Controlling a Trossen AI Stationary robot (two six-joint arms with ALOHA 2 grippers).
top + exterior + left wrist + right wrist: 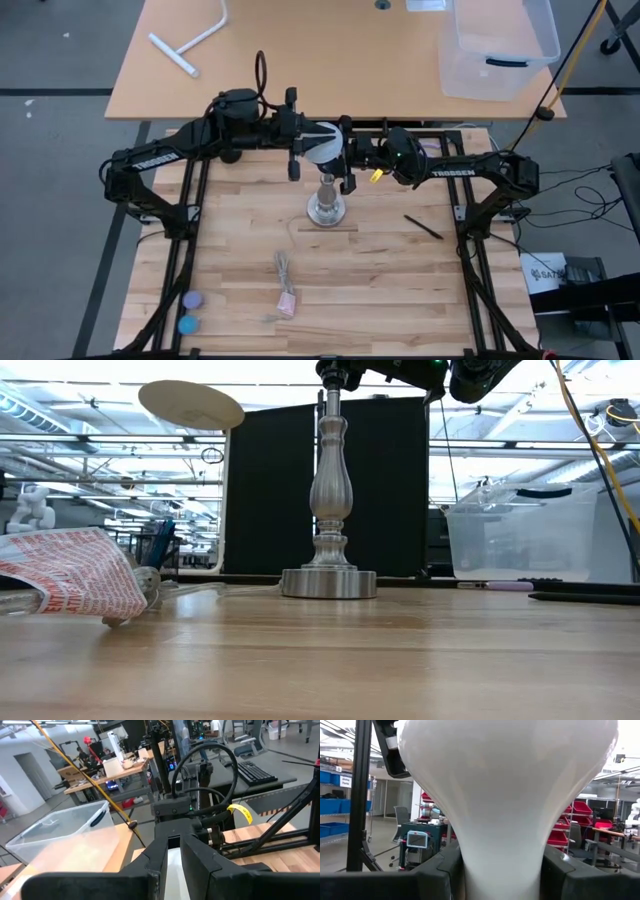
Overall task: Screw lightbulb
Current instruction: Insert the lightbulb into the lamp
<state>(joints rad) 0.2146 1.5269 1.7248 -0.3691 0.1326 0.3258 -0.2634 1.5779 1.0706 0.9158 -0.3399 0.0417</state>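
Nearest in the right wrist view, the bulb fills the picture, its narrowing neck between the right claw's two dark fingers, but that claw is not yet closed on the neck. From above, the bulb hangs in the air over the far part of the tabletop, between the two arms and just behind the post, whose round base stands near the middle.

The left claw meets the bulb from the other side; its fingers stand narrow, with a white surface showing in the slot between them, so it seems to only rest against the globe.

The step in hand looks like a hand-over or re-grip above the post, with the threading not yet begun. Next, one claw would have to draw back, and the other bring the screw base down square onto the post's top and turn it; a tilted start would cross the thread.

Readable writing: "TROSSEN" along both forearms. A red-and-white wrapper lies at the near edge, its print illegible.
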